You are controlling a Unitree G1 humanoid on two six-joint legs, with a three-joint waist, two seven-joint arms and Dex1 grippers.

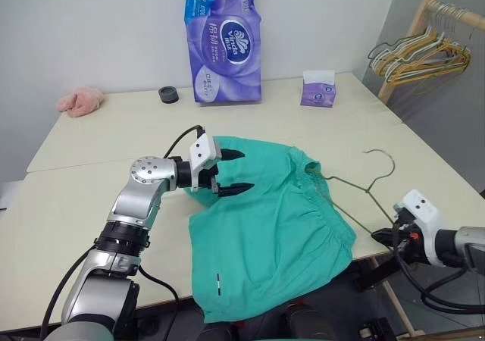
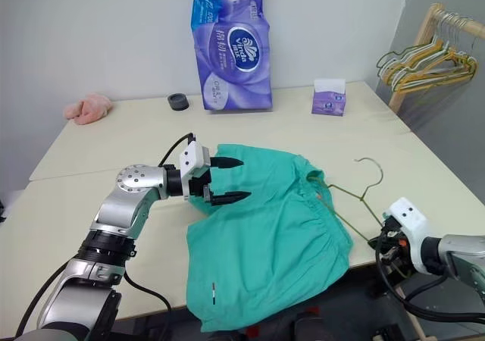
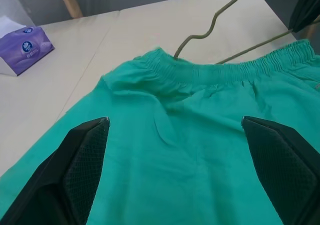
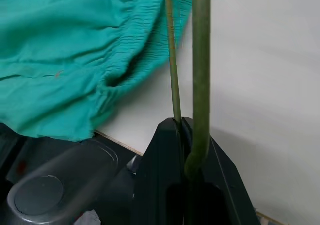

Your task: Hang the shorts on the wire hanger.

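The left arm (image 1: 125, 227) is built of brushed silver segments with black ribbed rings between them and a round silver joint cap dotted with small screws. A black cable loops over its wrist to a white block, from which two black pointed fingers (image 1: 231, 154) spring; their inner pads look mesh-textured. The right arm (image 1: 455, 246) has a white wrist housing, a grey forearm and black cables, perhaps two.
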